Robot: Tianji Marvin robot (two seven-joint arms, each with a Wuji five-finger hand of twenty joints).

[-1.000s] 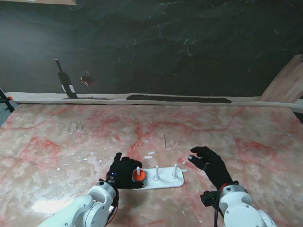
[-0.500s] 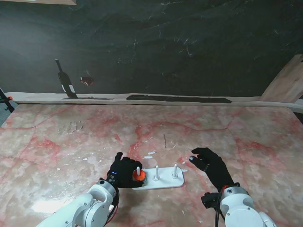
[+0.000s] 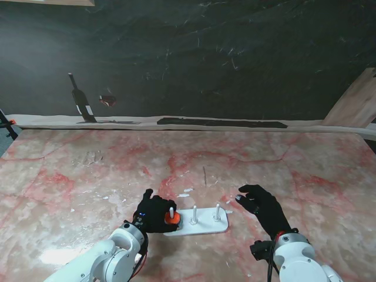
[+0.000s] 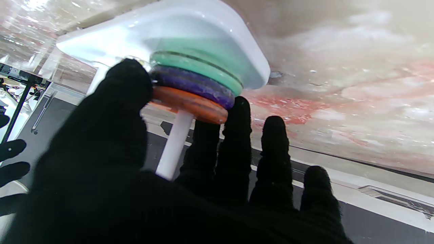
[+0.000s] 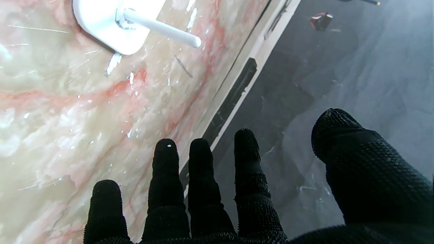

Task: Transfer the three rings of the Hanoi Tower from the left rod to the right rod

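The white tower base (image 3: 202,226) lies in front of me with three rods. The left rod (image 3: 171,210) carries a stack: green ring (image 4: 200,66) lowest, purple ring (image 4: 193,84) in the middle, orange ring (image 3: 171,219) (image 4: 190,105) on top. My left hand (image 3: 154,214) wraps the stack from its left, with thumb and fingertips (image 4: 237,112) pressing the orange ring's rim on either side. The orange ring still rests on the purple one. The middle rod (image 3: 193,214) and right rod (image 3: 217,211) (image 5: 162,28) are bare. Just right of the base, my right hand (image 3: 261,205) (image 5: 237,189) hovers open, fingers spread.
Small white flecks (image 3: 187,191) dot the pink marble table just beyond the base. A dark wall rises behind the table's far edge (image 3: 194,123), with a wooden board (image 3: 358,103) leaning at the far right.
My left hand has settled slightly closer around the orange ring. The right hand has drifted a touch to the right. The rings have not left the left rod.
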